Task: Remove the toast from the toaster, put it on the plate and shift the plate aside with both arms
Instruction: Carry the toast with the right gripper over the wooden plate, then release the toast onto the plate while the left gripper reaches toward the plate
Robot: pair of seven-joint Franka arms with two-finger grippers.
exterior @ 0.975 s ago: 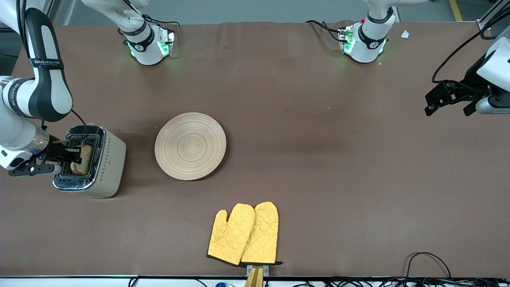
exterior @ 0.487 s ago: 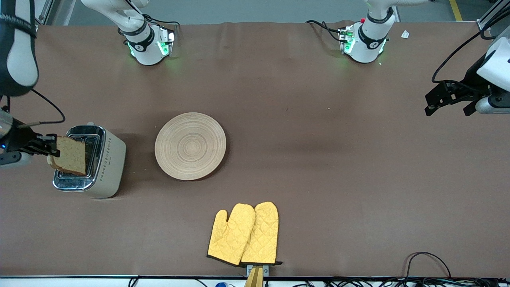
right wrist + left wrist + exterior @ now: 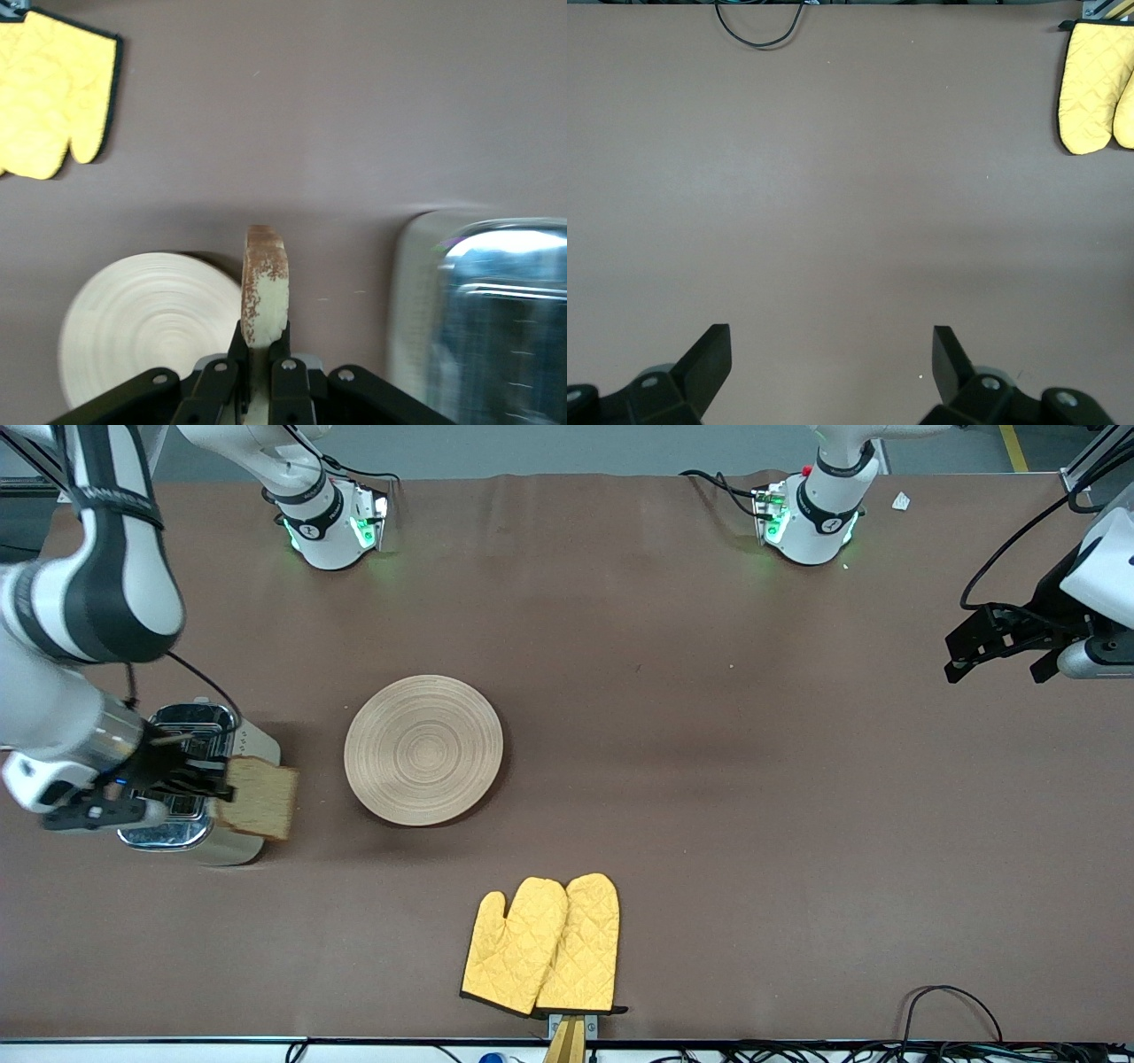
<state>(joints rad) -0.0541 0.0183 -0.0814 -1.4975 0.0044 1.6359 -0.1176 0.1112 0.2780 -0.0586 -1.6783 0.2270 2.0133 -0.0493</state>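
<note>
From the front view, my right pincer is clamped on the square slice of speckled light brown toast, holding it in the air over the edge of the cream two-slot toaster with the chrome top, on the side of the toaster that faces the round light wooden plate. The plate sits bare on the brown tabletop beside the toaster, and the pair of yellow quilted oven mitts lies nearer the camera than the plate. My left pincer waits over the tabletop at the left arm's end, well apart from the plate.

In the left wrist view, my left pincer stands wide open with nothing in it, only bare tabletop below.

In the right wrist view, the toast stands on edge between my closed fingers, the plate and the toaster below it.

I judge the toast is out and the carry is in hand. Next I must bring it over the plate's middle, lower it and release.
</note>
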